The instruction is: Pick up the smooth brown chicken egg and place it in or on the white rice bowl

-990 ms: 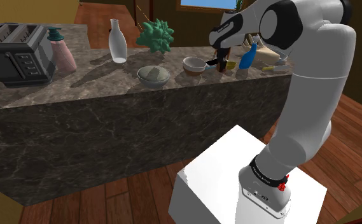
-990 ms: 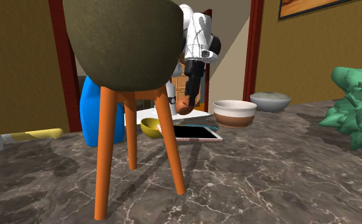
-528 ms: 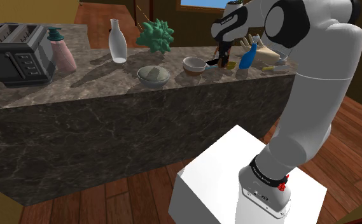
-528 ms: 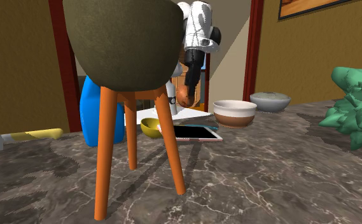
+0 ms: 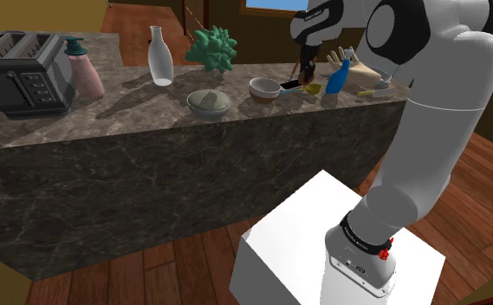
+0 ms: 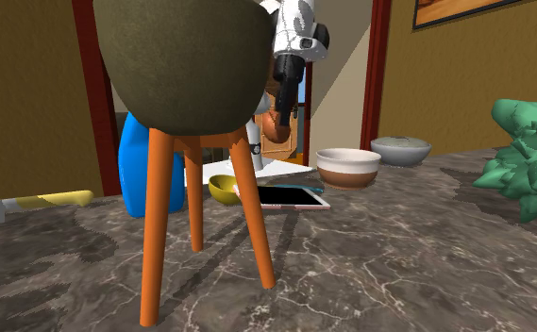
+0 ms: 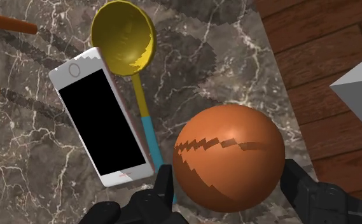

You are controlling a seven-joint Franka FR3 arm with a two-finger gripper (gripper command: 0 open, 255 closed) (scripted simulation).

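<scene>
Reading the second exterior view from its left.

- Olive-seated stool (image 6: 181, 66) on orange legs, close to the camera; blue bottle (image 6: 140, 179) behind it. Both are on the far side of the arm from the goal, so little risk from them.
- Yellow spoon (image 6: 224, 189) and white phone (image 6: 290, 196) lie flat on the marble counter (image 6: 398, 255), below the hand.
- Gripper (image 7: 228, 173) is clamped on the brown egg (image 7: 228, 158), one black finger pressing each flank. The egg hangs in the air, clear of the counter and well above the spoon and phone.
- White rice bowl (image 6: 348, 167), brown at its base, stands further right, apart from the egg. Nothing stands between them.
- A grey bowl (image 6: 400, 150) sits beyond it.

Risks, as I judge them:
- A smooth round shell held on two narrow contacts could squirt out in a jerky traverse.
- The wrist view shows the counter edge and wooden floor just beside the egg, so a slip here may send it over the edge.
- Releasing from this height could crack the egg or bounce it off the rim. Better to descend first.
- Overshooting rightward would end over the grey bowl, the wrong vessel.
</scene>
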